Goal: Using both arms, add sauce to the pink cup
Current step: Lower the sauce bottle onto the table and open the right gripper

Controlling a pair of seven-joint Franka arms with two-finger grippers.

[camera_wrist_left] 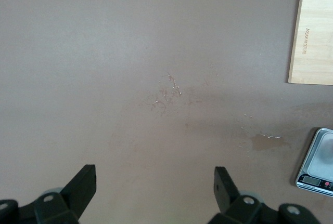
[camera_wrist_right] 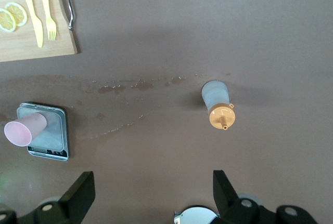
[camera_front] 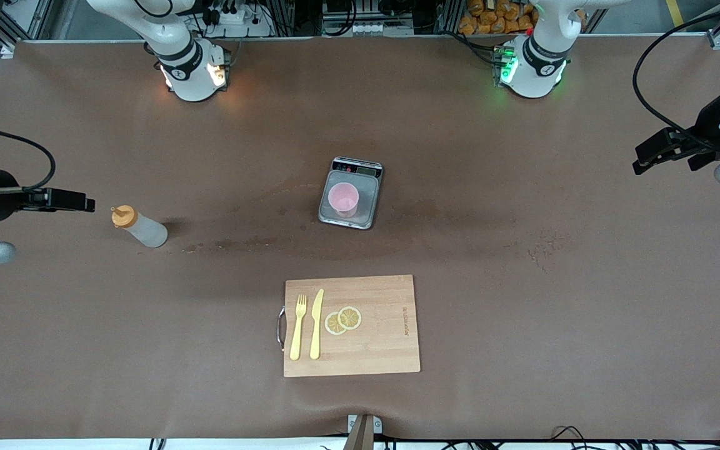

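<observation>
Front view: pink cup (camera_front: 343, 199) upright on a small kitchen scale (camera_front: 351, 193) at mid-table. Sauce bottle (camera_front: 139, 227) upright on the brown table (camera_front: 522, 300), well apart from the scale, toward the right arm's end. Cutting board (camera_front: 372, 350) nearer to the camera than the scale, carrying a yellow fork (camera_front: 298, 327), a yellow knife (camera_front: 316, 324) and two lemon slices (camera_front: 343, 320). Right gripper (camera_front: 79, 202) raised over the table edge near the bottle, holding nothing. Left gripper (camera_front: 647, 159) raised over the table at the left arm's end, holding nothing.

Left wrist view: left gripper (camera_wrist_left: 155, 188) with fingers spread wide, empty, over bare stained table. Corner of the scale (camera_wrist_left: 318, 164) and edge of the cutting board (camera_wrist_left: 312, 39) visible.

Right wrist view: right gripper (camera_wrist_right: 154, 193) with fingers spread wide, empty. Sauce bottle (camera_wrist_right: 218, 103) standing clear of the fingers, orange cap uppermost. Pink cup (camera_wrist_right: 25, 129) on the scale (camera_wrist_right: 51, 140); board with fork, knife and lemon slices in the corner.
</observation>
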